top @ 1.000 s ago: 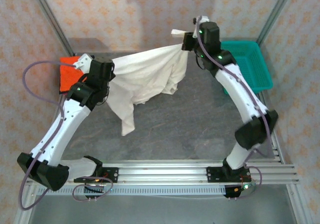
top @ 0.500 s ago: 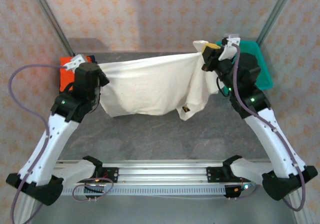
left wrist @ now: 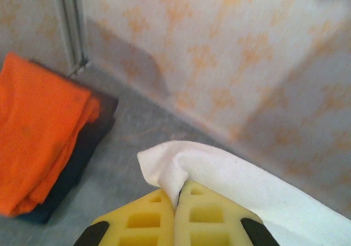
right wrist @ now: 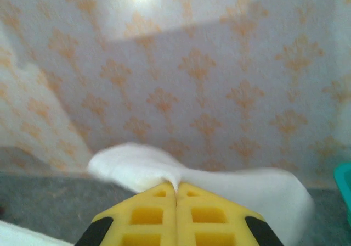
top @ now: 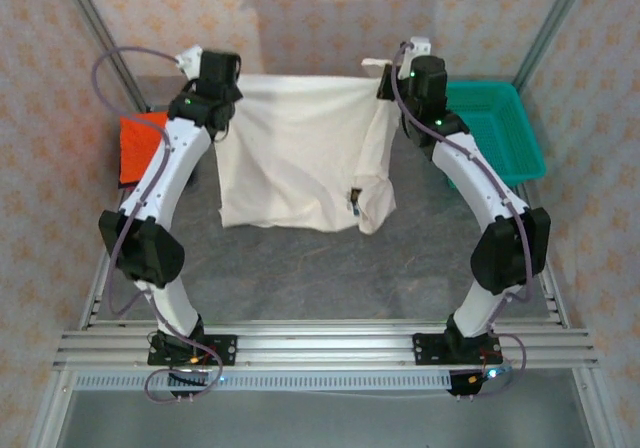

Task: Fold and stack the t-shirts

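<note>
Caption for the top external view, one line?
Left arm and right arm hold the white t-shirt spread between them; orange t-shirt folded far left, teal basket right.

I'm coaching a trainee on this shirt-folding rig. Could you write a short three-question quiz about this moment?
1. True or false: the white shirt is already folded.
2. On which side of the rig does the teal basket sit? A left, B right.
3. Fill in: the orange shirt lies on a ___ shirt.
Key: 1 false: the left gripper and right gripper hold it spread between them, both shut on its top edge. 2 B. 3 dark: the dark shirt shows beneath it.
</note>
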You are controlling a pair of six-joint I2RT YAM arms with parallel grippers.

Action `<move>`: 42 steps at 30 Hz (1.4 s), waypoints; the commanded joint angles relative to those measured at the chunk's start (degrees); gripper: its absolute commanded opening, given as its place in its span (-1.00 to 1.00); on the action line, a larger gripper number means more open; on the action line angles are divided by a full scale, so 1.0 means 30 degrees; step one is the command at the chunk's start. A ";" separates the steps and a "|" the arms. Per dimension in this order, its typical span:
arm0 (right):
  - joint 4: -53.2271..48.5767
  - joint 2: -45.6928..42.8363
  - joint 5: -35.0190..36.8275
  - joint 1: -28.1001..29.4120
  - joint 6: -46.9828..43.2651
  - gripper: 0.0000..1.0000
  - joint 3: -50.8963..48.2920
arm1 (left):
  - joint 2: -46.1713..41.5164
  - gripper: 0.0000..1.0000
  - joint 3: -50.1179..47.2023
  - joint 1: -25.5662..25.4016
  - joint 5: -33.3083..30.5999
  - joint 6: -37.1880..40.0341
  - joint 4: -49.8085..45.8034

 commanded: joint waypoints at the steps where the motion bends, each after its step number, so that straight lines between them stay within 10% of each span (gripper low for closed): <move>1: 0.2499 -0.0995 -0.0952 -0.0145 0.0244 -1.00 0.3184 | 0.0091 -1.00 0.4792 0.0578 -0.0351 0.1373 -0.1123; 11: 0.0881 -0.3381 -0.0834 -0.0151 -0.1702 -1.00 0.4298 | -0.2176 -1.00 0.7608 0.1141 0.0354 0.2127 -0.1882; 27: 0.4180 -1.4500 -0.5302 0.2978 0.6376 -0.93 -2.0780 | -1.7728 -0.97 -2.4844 0.1100 0.4062 -0.6113 0.3172; 31: 0.6926 -1.3231 -0.5292 0.4184 0.8347 -0.74 -2.3087 | -1.7735 -0.56 -2.7465 0.1085 0.4595 -0.6980 0.4084; 37: 0.5261 -1.5021 -0.4242 0.4781 0.7976 0.60 -2.3455 | -1.7482 0.73 -2.7017 0.1091 0.2747 -0.7451 0.0494; 42: 0.0894 -1.5808 -0.1496 0.4781 0.4981 0.69 -2.1451 | -1.9232 0.91 -2.7141 0.1103 0.1859 -0.7320 -0.0284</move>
